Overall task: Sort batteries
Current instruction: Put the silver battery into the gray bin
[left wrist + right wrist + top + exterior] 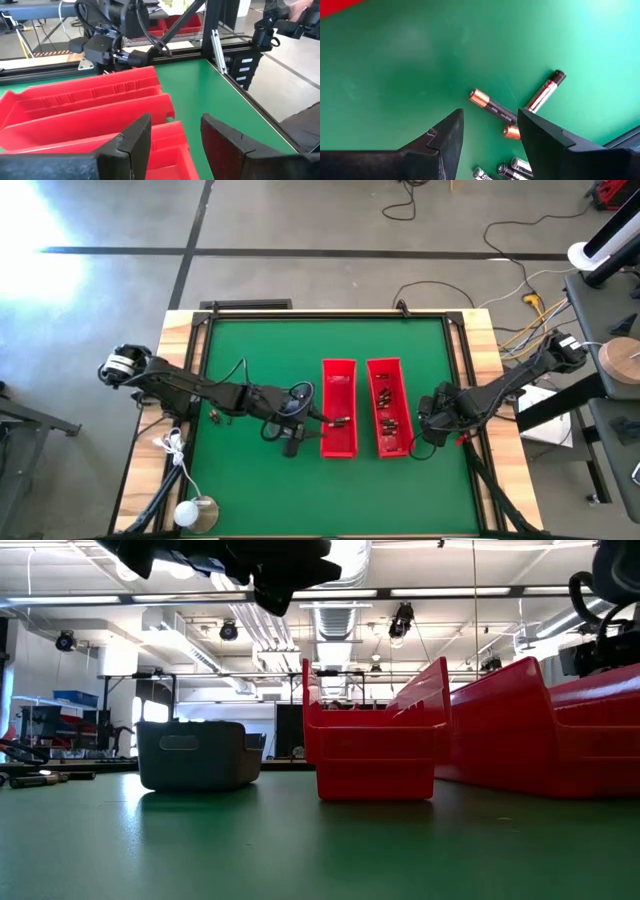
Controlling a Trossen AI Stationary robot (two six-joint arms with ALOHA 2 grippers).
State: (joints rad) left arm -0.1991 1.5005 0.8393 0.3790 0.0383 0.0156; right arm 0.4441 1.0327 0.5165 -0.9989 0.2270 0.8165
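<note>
Red bins (pixel 339 408), green table (pixel 260 350)

Left gripper (pixel 172 137) open above near red bin (pixel 165 150), fingers (pixel 132 142) spread with nothing between. Second red bin (pixel 85 107) just beyond that near bin, parallel. Right arm's gripper (pixel 102 47) farther past it. Green table (pixel 210 95) beside both.
</note>
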